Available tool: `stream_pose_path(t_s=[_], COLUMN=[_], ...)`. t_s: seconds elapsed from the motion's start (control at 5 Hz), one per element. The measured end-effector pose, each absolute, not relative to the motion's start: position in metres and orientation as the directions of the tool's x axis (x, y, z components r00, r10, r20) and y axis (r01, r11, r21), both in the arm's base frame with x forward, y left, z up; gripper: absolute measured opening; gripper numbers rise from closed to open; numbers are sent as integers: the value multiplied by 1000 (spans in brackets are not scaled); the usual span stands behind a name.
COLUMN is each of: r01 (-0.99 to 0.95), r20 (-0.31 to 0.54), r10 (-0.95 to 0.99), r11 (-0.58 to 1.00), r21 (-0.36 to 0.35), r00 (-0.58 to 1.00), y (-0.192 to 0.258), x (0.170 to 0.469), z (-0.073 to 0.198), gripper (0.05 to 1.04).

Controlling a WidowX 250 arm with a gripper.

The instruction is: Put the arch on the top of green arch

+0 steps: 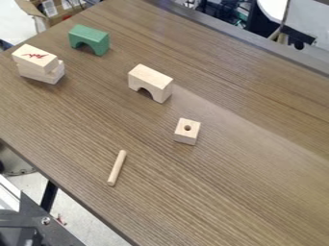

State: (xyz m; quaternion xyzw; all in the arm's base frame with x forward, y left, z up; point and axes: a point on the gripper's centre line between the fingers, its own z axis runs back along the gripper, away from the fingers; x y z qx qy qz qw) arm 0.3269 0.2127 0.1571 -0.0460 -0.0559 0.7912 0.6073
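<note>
Looking at the table, you find the plain wooden arch near its upper middle part, standing upright with its opening down. The green arch stands in the same manner, farther up and to the left of the view, and between the two you see bare wood, so they are apart. You cannot tell whether the gripper is released, clenched or holding something.

At the left, the upper block with a red mark lies on the lower block and covers most of its top, so you cannot say the full shape of this lower one. You see the hole in the small block, but how deep it goes is too dark to tell. The stick lies flat, lower in the view.

The table has a brown wood surface with clear grain, and a paler shine crosses its right part. The edges of the view cut it off. Along its upper right side runs a grey strip. Behind this, you have a white round object, cut by the border, and a dark mix of things which is difficult to separate. In the upper left corner is part of a cardboard box. At the lower left you see black metal equipment, also cut off, and a black table leg above the pale floor.
</note>
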Motion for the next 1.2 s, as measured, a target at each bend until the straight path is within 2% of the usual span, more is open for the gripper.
stream_pose_path(t_s=[0.4, 0.6, 1.0, 1.2], r01=[-974, -983, -984, -986], r20=[-25, -4, -4, -26], r10=[975, 985, 986, 986], r11=[-221, -175, -169, -164], r21=[-45, -51, -50, -15], r00=[-220, -175, -168, -164], y=[200, 198, 198, 182], x=[322, 328, 328, 327], z=[126, 138, 138, 119], gripper=[999, 999, 999, 999])
